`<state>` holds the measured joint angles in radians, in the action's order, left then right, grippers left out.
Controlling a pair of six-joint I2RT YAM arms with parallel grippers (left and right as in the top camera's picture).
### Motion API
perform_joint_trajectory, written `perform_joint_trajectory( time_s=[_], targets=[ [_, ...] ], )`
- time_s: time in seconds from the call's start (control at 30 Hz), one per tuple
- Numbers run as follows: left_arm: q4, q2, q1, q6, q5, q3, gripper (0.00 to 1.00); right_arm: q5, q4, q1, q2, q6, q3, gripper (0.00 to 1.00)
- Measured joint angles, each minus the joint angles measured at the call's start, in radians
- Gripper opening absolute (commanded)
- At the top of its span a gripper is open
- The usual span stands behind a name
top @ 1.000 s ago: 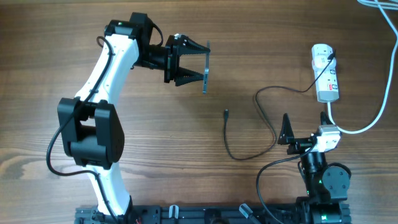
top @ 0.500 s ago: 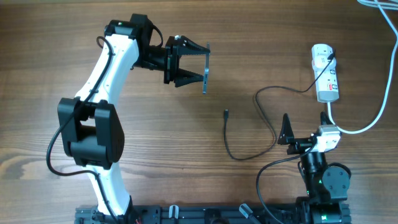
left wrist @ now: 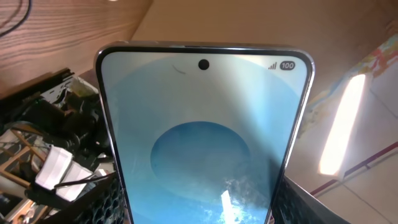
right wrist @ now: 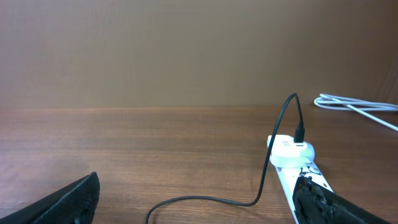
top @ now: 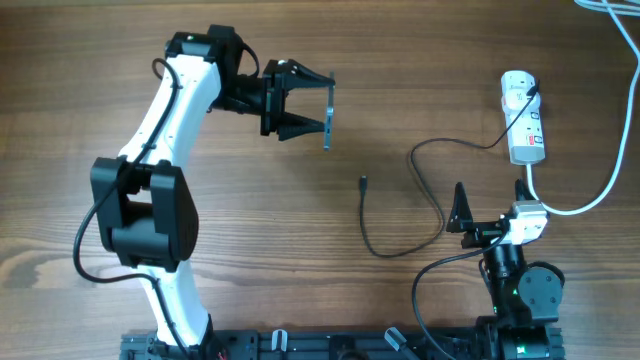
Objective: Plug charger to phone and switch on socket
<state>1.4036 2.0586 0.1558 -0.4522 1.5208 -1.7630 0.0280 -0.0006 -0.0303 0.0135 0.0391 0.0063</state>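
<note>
Phone (left wrist: 202,143): slim slab with rounded corners, glossy glass and a cyan screen with a dark punch-hole near its upper edge. It is clamped by its sides in the left gripper (top: 316,100) at upper centre of the overhead view, where it is seen edge-on as a thin line. The screen is turned toward the wrist camera. The port is not shown, and the hold is judged to be for presenting the phone to the plug. Charger (top: 363,184): thin, limp, matt black cable, laid in loose curls at centre right. Its small tip lies free on the table (top: 100,60), well apart from the phone, and the far end is entered in the socket (top: 524,120). Socket: white moulded bar with a rounded end and red markings, at upper right, trailing a thick white cord (right wrist: 336,101). Right gripper (right wrist: 196,180): black fingers spread wide with nothing between them, parked at lower right near cable and socket, presumably so that either can be reached. Table: matt brown wood grain. Plugging and switching are judged not yet done.
</note>
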Motion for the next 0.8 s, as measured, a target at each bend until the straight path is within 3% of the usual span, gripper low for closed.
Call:
perform_joint_trajectory(
  time_s=[0.8],
  targets=[
    [0.000,0.000,-0.057,-0.002,0.000,0.000,0.65,0.000,0.000,0.000,0.000,0.000,0.000,1.00]
  ],
)
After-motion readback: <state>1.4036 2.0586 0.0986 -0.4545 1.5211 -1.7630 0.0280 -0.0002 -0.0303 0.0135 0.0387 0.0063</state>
